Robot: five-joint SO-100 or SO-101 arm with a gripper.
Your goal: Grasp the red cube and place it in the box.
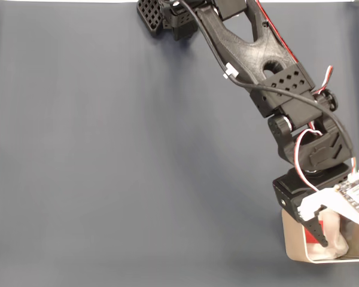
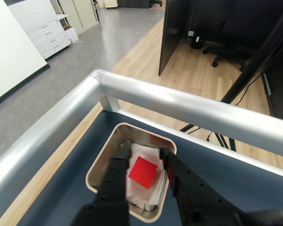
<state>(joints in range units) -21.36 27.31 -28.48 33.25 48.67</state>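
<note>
I note matt black plastic gripper (image 2: 144,155), smooth matt red cube (image 2: 142,172), crumpled white lining (image 2: 146,200) like paper, box (image 2: 100,162) walls with dull sheen, brushed-metal rail (image 2: 188,106) at 12 o'clock, matt cloth-like table cover (image 1: 107,155)

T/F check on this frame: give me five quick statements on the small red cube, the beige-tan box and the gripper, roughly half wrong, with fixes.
1. The small bright red cube is over the white lining inside the beige-tan box with rounded corners. True.
2. The black two-finger gripper is above the box, one finger either side of the cube. True.
3. The box sits in the middle of the dark blue table surface. False: in the fixed view it is at the lower right corner.
4. The cube lies on the bare table outside the box. False: it is within the box walls.
5. The fingers press tight together with nothing between. False: there is a gap, with the cube in it.
</note>
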